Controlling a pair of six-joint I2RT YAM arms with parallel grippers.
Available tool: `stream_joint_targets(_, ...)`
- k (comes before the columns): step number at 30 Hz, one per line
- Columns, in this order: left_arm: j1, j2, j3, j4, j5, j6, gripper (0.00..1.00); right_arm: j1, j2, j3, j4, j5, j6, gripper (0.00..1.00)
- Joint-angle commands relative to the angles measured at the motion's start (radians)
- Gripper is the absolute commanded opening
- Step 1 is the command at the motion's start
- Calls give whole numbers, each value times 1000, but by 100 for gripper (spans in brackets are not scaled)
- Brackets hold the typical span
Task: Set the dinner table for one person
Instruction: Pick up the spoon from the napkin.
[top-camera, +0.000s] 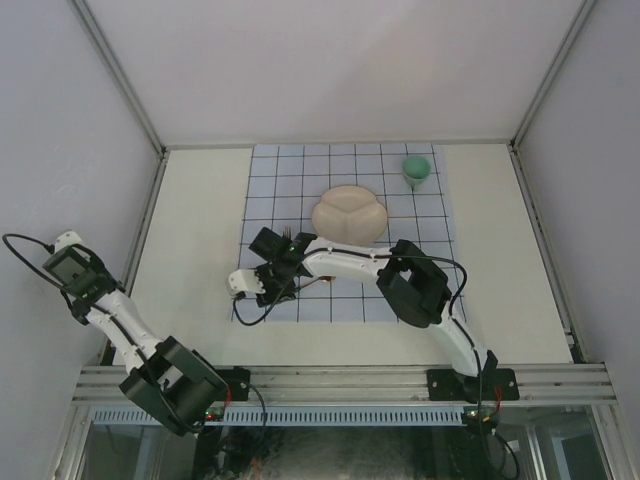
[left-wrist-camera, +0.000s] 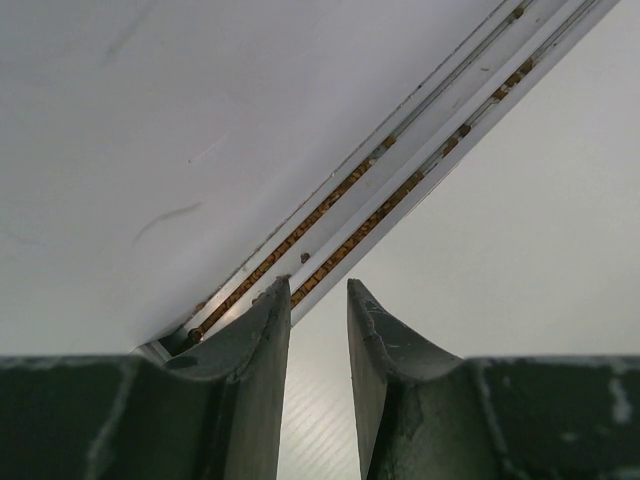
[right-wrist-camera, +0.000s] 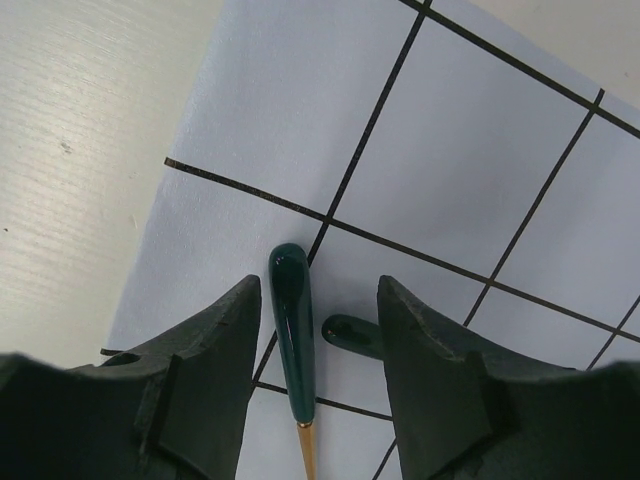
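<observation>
My right gripper (top-camera: 272, 288) (right-wrist-camera: 318, 282) hangs open over the near-left corner of the pale-blue grid cloth (top-camera: 300, 180). Between its fingers a dark-green cutlery handle (right-wrist-camera: 290, 300) with a gold shaft lies flat on the cloth, touching neither finger. The tip of a second green handle (right-wrist-camera: 350, 335) shows beside the right finger. A cream divided plate (top-camera: 349, 213) sits mid-cloth and a green cup (top-camera: 417, 170) stands at the far right corner. The cream dinner table (top-camera: 200, 230) lies beneath. My left gripper (top-camera: 68, 248) (left-wrist-camera: 318, 285) is off the table's left edge, slightly open and holding nothing.
Grey enclosure walls ring the table, with a metal frame rail (left-wrist-camera: 400, 170) close to the left gripper. The right arm's elbow (top-camera: 412, 285) hangs over the cloth's near right part. A bare strip of table (right-wrist-camera: 80, 150) lies left of the cloth.
</observation>
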Motion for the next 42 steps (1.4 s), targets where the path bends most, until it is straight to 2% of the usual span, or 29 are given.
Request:
stream_joint_targets(1,10,5,46,29,17,5,34,-7,0,44,6,-28,-22,49)
stream_joint_targets(12,16,11,36,36,25,0,34,-5,15,45,17,-33,1,43)
stream_joint_targets(18,16,1,38,31,23,5,34,5,36,60,12,-32,4,21)
stream_joint_targets(21,17,1,37,30,21,7,34,5,40,68,9,-30,9,2)
stream_joint_targets(22,17,2,34,31,21,7,34,5,40,71,6,-28,13,0)
stream_joint_targets(34,23,-23,26,19,48,4,33,19,-7,80,-14,17,58,0)
stream_joint_targets(39,34,-45,27,5,62,8,34,36,-15,52,-27,60,40,24)
stream_joint_targets(42,38,-52,28,1,66,8,34,39,-25,40,-32,57,40,28)
